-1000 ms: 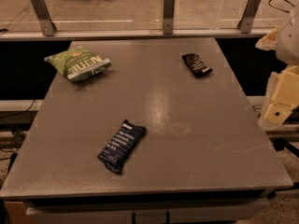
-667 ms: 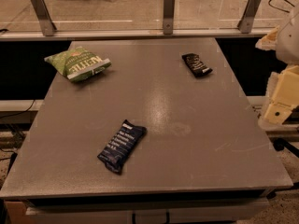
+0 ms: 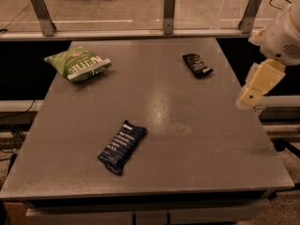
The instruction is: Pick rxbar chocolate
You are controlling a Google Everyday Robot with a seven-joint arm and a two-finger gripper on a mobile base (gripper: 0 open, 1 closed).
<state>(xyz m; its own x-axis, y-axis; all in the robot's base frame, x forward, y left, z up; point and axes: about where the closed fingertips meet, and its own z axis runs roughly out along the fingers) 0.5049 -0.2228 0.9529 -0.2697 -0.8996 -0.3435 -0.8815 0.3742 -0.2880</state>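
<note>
The rxbar (image 3: 197,64) lies flat on the grey desk (image 3: 187,139), in the far right part of the top. It is near the back edge and a little in from the right edge. It is a small black wrapper with faint pale lettering, set at a slant with its near end turned toward the right. Nothing touches it.

The hand (image 3: 257,84) hangs just beyond the desk's right edge, at about mid-depth. It shows as a tan piece sloping down and to the left from the white arm (image 3: 283,36), which enters at the upper right corner. It is well apart from the rxbar, to the right of it and nearer the camera. The hand is wide open.

A green chip bag (image 3: 78,63) lies near the far left corner, tilted. A blue bar (image 3: 122,146), larger than the rxbar and printed with white lines of text, lies slantwise toward the front, left of centre. The three packages are well apart. Behind the desk runs a metal rail (image 3: 140,33) with three upright posts (image 3: 169,12).
</note>
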